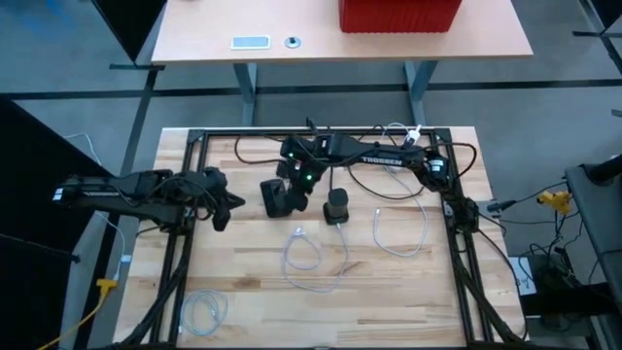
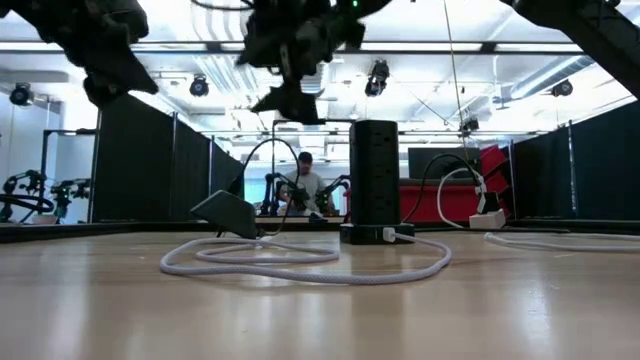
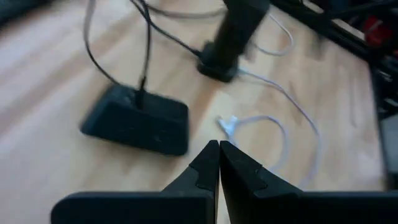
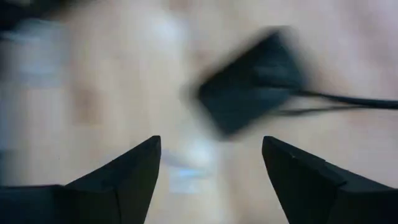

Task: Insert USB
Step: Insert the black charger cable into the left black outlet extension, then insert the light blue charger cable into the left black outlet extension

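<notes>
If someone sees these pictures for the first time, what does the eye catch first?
Probably the black power tower standing upright near the middle of the wooden table, with a white USB cable looped on the wood in front of it. Well above a flat black box beside the tower hangs the right gripper, open; the left gripper waits shut at the table's left.

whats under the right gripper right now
In the high view the right gripper, open, hangs over the flat black box on the wooden table. Its wrist view shows that box and bare wood ahead. The arm covers part of the box from above.
</notes>
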